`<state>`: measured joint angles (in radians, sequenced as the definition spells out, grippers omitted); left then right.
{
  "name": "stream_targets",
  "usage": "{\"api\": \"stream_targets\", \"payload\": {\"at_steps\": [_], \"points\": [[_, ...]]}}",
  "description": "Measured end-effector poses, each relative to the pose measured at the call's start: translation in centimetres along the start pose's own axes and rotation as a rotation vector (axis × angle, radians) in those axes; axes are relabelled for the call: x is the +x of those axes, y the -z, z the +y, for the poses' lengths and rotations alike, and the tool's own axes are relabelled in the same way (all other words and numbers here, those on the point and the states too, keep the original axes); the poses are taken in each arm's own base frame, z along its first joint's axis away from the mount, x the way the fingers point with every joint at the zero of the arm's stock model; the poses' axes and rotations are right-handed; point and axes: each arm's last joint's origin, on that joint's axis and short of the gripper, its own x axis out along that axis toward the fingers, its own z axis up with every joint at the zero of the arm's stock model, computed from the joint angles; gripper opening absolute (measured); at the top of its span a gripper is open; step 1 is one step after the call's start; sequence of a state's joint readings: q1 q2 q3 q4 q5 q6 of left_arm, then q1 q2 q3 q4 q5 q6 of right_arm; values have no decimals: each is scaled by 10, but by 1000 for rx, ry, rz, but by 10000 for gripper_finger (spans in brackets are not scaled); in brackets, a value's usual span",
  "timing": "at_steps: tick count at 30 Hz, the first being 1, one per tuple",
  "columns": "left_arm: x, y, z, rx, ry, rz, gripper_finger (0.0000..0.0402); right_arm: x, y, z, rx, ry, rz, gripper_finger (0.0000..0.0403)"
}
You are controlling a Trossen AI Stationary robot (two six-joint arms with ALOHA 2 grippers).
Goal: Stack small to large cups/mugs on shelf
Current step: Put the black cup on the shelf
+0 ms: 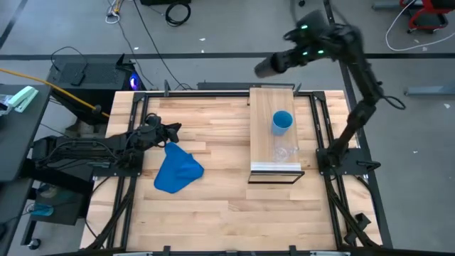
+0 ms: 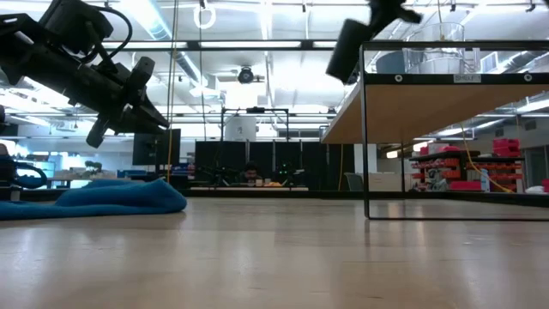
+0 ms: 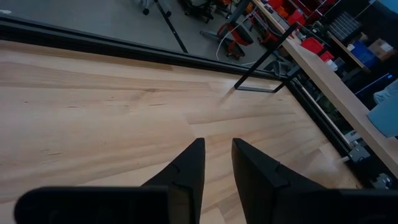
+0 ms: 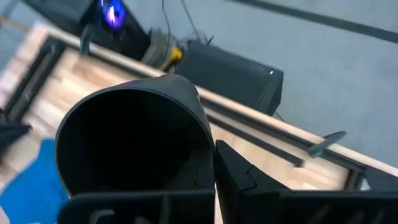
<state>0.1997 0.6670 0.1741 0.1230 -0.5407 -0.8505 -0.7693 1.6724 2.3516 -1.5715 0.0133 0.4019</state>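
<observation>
**Black cup riding above the shelf's far end, blue cup waiting at its five o'clock**

Black and cylindrical, the tall cup (image 1: 269, 66) is being carried by the right gripper (image 1: 284, 59), whose fingers are clamped together on its rim; the right wrist view is looking straight into the dark mouth. In the high view the cup is lying on its side, long axis running roughly from two o'clock to eight o'clock, hanging just off the far end of the shelf (image 1: 264, 128). From it, the light-blue cup (image 1: 281, 121) is standing at about five o'clock on the plank, and the clear cup (image 1: 285, 153) is sitting beyond that at six o'clock, near the silver front edge. The right arm is plainly the nearer one.

The left gripper (image 1: 169, 131) is hovering over the tabletop (image 1: 213, 206) at nine o'clock from the shelf, fingers slightly apart and holding nothing, just beside the blue cloth (image 1: 176, 171).

The clear cup is showing only as faint glints from above, so its mouth direction is hard to judge. In the low view the blue cup is showing on the shelf.
</observation>
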Motion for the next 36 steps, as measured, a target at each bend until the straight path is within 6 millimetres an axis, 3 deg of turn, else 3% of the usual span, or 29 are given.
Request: {"api": "stream_targets", "payload": {"at_steps": [5, 8, 12, 17, 27, 36], "points": [[0, 0, 0, 0, 0, 0, 85, -33, 11, -25, 127, 23, -77, 0], [0, 0, 0, 0, 0, 0, 89, -37, 28, -32, 150, 40, -43, 0], [0, 0, 0, 0, 0, 1, 93, -27, 56, -40, 178, 76, 56, 0], [0, 0, 0, 0, 0, 0, 94, -16, 75, -47, 192, 115, 121, 0], [0, 0, 0, 0, 0, 1, 90, 24, 76, -31, 128, 136, 257, 0], [0, 0, 0, 0, 0, 1, 88, 46, 74, -18, 71, 152, 319, 0]]}}
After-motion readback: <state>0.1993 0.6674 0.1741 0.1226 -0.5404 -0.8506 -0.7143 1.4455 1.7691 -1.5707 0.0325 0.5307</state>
